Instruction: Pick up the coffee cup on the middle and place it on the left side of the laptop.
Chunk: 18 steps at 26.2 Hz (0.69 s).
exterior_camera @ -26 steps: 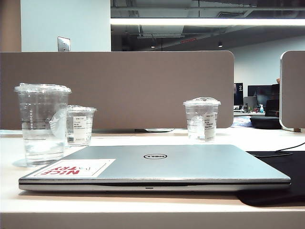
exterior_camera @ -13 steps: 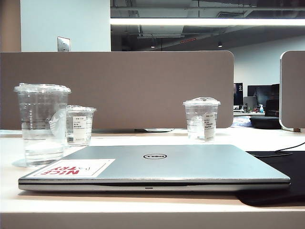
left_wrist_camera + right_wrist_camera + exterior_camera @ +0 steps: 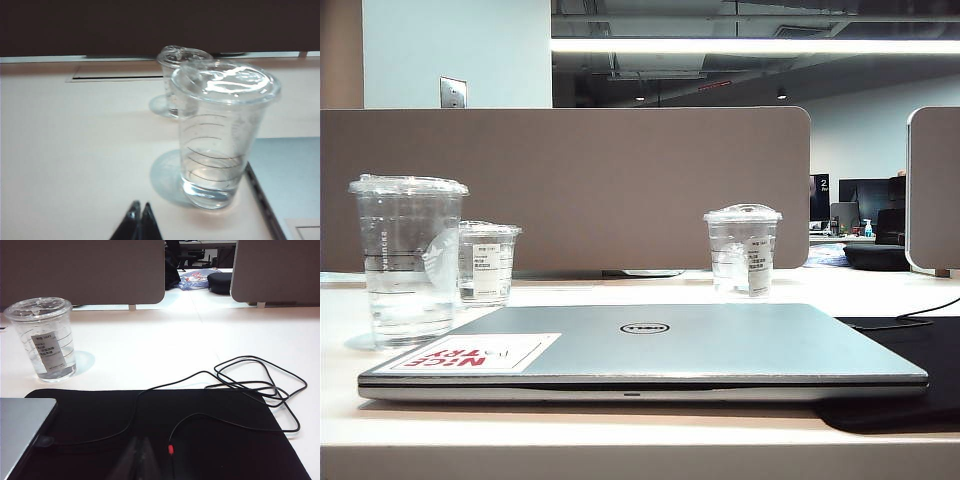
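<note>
Pale desk (image 3: 620, 440): coffee cup (image 3: 408, 258) left of laptop (image 3: 650, 350).

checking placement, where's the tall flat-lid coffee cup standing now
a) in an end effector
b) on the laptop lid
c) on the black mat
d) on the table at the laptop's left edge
d: the coffee cup stands on the table just off the left edge of the closed laptop, untouched.

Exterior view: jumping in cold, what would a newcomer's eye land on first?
The closed silver laptop fills the foreground, its red-lettered sticker on the lid's left corner. The tall clear coffee cup stands upright at the laptop's left, a shorter labelled cup behind it and another behind on the right. Neither gripper shows here.
</note>
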### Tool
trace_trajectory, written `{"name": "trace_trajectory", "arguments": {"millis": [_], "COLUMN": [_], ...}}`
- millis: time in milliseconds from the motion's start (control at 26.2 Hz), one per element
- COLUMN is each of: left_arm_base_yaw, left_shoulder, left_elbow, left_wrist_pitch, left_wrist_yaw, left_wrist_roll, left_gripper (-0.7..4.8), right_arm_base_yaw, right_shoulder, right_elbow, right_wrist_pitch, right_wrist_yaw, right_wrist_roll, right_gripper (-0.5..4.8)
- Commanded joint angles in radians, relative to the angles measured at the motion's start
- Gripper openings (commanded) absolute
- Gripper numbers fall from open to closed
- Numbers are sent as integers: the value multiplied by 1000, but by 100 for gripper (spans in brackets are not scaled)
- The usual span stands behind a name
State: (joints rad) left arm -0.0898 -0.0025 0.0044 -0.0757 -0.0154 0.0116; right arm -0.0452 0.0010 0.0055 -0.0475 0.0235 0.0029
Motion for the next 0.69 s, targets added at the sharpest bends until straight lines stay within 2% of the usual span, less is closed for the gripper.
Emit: {"name": "trace_trajectory", "arguments": {"millis": [38,306,496,687], "left_arm_base_yaw": [35,70,70,69], "left_shoulder": [3,4,4,4], "left_elbow": [3,3,3,3], "left_wrist_pitch": [9,87,85,84], "left_wrist_yaw": [-7,-2,44,45], "left_wrist_roll": [13,-20,-19,-19], "left_gripper": [-5,-5,-5,-5], "right_arm_base_yaw": [1,1,1,1], "right_shoulder": [-2,-2,-2,-2], "right_elbow": [-4,-4,-4,-4], "right_wrist_pitch": [14,14,14,14], "right_wrist_yaw": [0,0,0,0], "right_wrist_roll": [0,0,0,0], "right_gripper": [-5,-5,-5,-5]}}
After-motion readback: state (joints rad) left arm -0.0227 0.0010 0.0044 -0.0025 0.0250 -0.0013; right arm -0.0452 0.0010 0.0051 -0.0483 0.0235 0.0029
